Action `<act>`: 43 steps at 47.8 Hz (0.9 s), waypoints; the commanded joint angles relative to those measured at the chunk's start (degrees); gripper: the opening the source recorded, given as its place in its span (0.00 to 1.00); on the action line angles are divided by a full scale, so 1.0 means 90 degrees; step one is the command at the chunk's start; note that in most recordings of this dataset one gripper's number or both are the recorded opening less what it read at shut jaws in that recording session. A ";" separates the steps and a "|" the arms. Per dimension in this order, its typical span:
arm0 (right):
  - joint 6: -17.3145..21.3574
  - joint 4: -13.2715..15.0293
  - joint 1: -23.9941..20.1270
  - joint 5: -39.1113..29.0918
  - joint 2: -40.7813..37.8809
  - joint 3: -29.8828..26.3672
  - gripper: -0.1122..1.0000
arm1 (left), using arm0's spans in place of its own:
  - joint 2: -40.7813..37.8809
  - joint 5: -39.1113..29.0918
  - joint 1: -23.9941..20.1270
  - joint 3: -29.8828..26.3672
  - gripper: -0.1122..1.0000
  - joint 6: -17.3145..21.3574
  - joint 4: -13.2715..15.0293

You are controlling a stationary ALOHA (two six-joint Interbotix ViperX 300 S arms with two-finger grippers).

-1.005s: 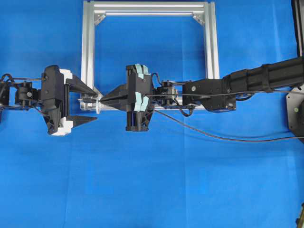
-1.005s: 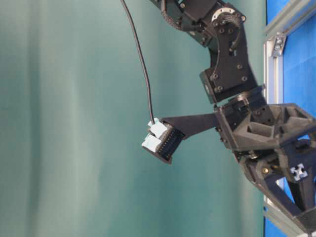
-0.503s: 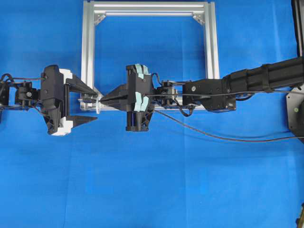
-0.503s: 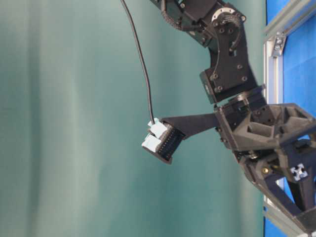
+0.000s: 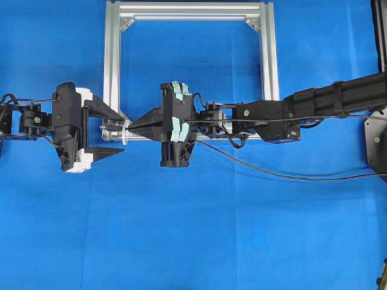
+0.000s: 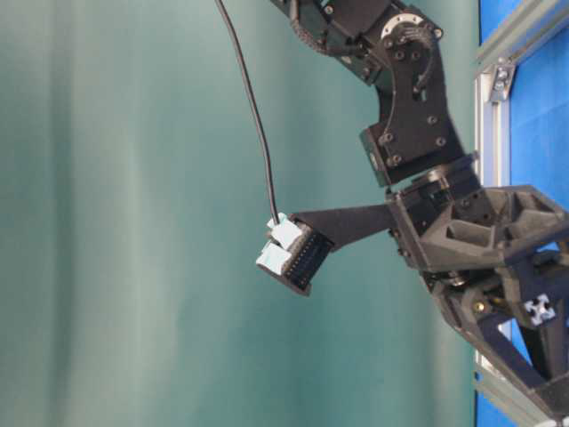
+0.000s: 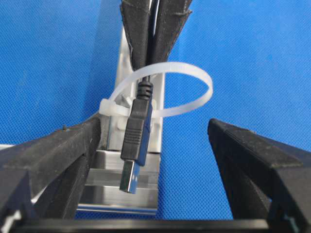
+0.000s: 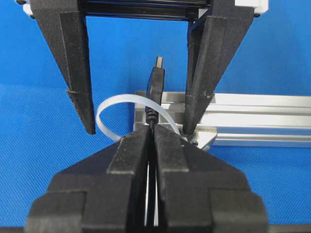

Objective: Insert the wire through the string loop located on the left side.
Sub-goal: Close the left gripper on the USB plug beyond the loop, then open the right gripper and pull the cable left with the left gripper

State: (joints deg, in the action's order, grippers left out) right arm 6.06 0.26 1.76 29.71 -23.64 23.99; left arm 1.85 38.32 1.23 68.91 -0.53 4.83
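- In the left wrist view, the left tool (image 7: 155,160) stands spread, its two black fingers (image 7: 53,155) either side of the plug and not touching it.
- Between those fingers hangs the wire (image 7: 137,131), its black plug and silvery tip pointing toward the camera.
- The plug has passed through the string loop (image 7: 194,82), a white ring arching just behind the plug's body.
- The loop is fastened at a corner of the silver aluminium frame (image 7: 124,182), which lies on the blue worktop (image 7: 252,58).
- Beyond the loop, the right tool (image 7: 154,34) is pressed together, pinching the wire just behind the plug.
- Overhead, the left tool (image 5: 115,132) and right tool (image 5: 130,126) meet tip to tip at the frame's (image 5: 269,54) lower left corner.
- The wire's (image 5: 284,176) slack trails right over the worktop (image 5: 193,241).
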 commanded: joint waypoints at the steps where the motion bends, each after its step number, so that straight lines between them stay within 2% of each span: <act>1: 0.0010 0.0010 -0.0010 0.0020 0.0127 -0.0059 0.10 | 0.0127 0.0049 0.0020 -0.0088 0.84 0.0010 -0.0020; 5: 0.0010 0.0010 -0.0020 0.0020 0.0127 -0.0059 0.10 | 0.0137 0.0049 0.0020 -0.0078 0.68 0.0020 -0.0020; 12: 0.0010 0.0010 -0.0010 0.0020 0.0127 -0.0059 0.10 | 0.0195 0.0049 -0.0049 -0.0078 0.30 0.0020 -0.0020; 16: 0.0010 0.0010 -0.0010 0.0020 0.0127 -0.0059 0.10 | 0.0352 0.0049 -0.0068 -0.0029 0.15 0.0020 -0.0020; 28: 0.0010 0.0010 -0.0010 0.0010 0.0127 -0.0059 0.10 | 0.0664 -0.0020 -0.0088 0.0127 0.14 0.0029 -0.0020; 43: 0.0020 0.0010 -0.0020 -0.0137 0.0127 -0.0059 0.10 | 0.0625 -0.0234 -0.0078 0.0010 0.14 0.0020 -0.0020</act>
State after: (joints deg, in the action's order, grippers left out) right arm 6.15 0.26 1.76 28.92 -23.64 23.91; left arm 6.77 36.21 0.70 69.87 -0.26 4.75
